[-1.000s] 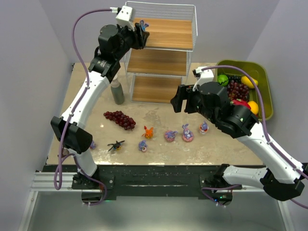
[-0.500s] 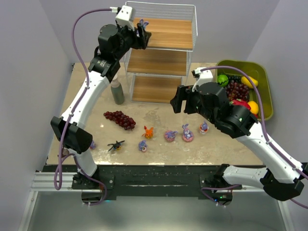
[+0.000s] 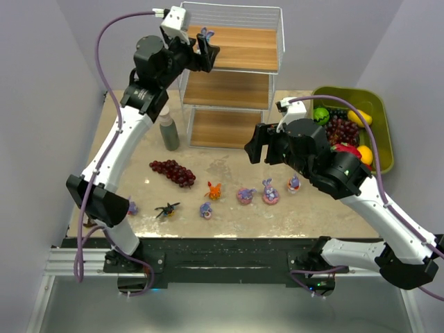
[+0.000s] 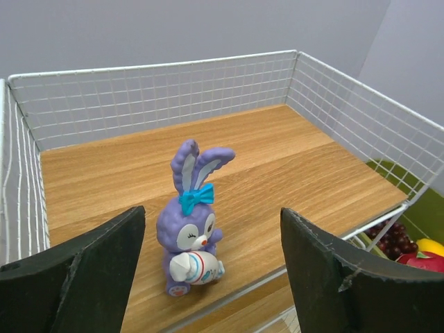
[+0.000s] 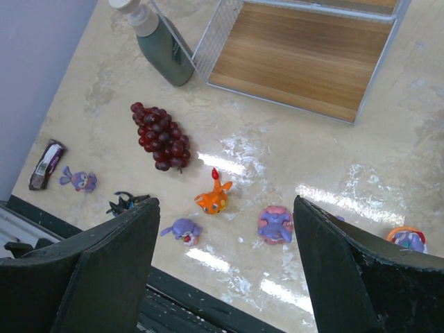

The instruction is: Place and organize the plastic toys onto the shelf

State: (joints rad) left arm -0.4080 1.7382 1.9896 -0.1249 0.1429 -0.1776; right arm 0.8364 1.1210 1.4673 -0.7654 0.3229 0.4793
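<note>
A purple-blue bunny (image 4: 191, 222) with a turquoise bow stands upright on the top board of the shelf (image 3: 239, 50), near the board's front edge and toward the left of the left wrist view, an egg-shaped object clutched to its chest. The left gripper (image 3: 206, 47), at upper centre of the overhead view, has its jaws spread wide to either side of the figurine, with clear space showing between each finger and the toy.

The right gripper (image 3: 260, 149) hangs at mid-frame above the table (image 5: 333, 173), its jaws likewise wide apart and holding nothing.

Other plastic toys lie scattered on the table across the lower half of the right wrist view:
- An orange creature (image 5: 214, 200) stands at centre.
- A purple figure (image 5: 182, 230) lies on its side to the lower left.
- A purple figure in a pink ring (image 5: 275, 224) lies to the lower right.
- A black bug (image 5: 125, 203) and a small purple figure (image 5: 80, 181) lie toward the left edge.

A dark red grape bunch (image 5: 159, 135) lies above them, and a grey-green bottle (image 5: 159, 41) stands just beside the shelf's lower left corner (its white cap barely in frame). An olive-green fruit bin (image 3: 378, 104) sits at the right of the overhead view.
</note>
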